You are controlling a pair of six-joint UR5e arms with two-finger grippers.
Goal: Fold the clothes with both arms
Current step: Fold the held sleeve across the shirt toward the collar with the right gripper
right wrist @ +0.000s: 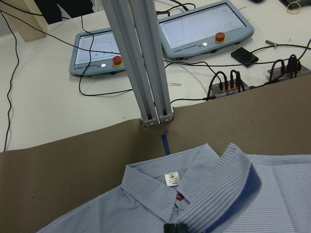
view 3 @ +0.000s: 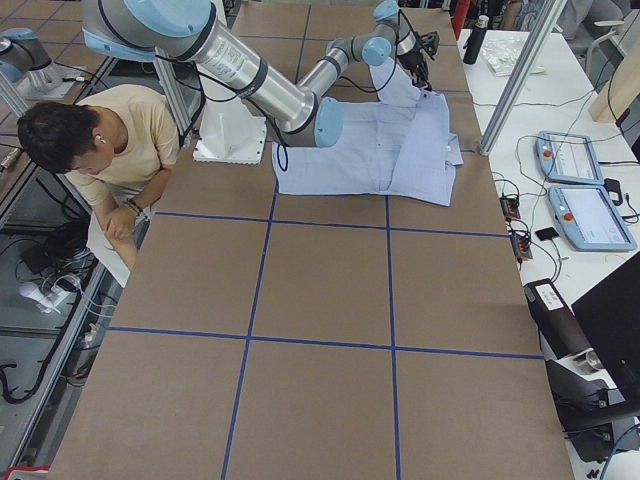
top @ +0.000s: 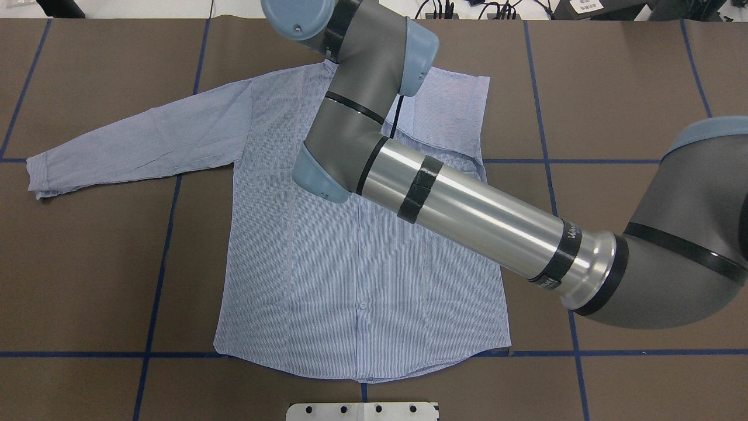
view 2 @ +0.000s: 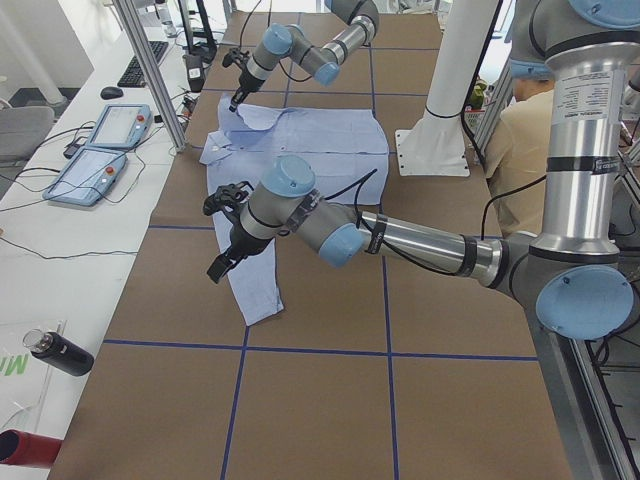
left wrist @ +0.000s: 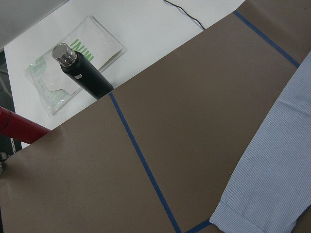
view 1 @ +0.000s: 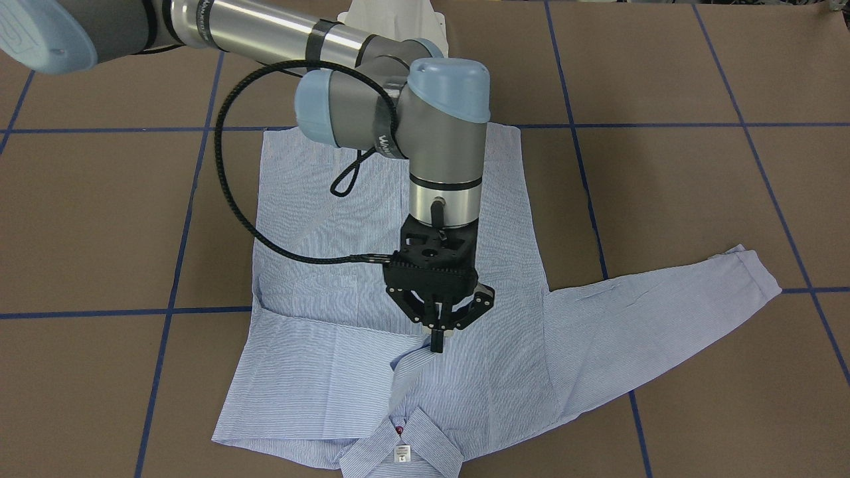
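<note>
Shirt point(view 1: 319, 199), cuff point(view 1: 413, 356) between right fingers point(view 1: 436, 342)

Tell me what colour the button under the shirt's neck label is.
Red. That button on the shirt shows best in the right wrist-mounted view.

Overhead, the right arm point(top: 467, 210) hides the shirt point(top: 304, 257) collar point(view 1: 435, 441).

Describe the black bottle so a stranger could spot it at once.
Follow the brown paper-covered table past the light blue striped shirt's spread sleeve to the white surface off its end. The black cylindrical bottle with a silver cap lies there; the bottle beside it is red.
</note>
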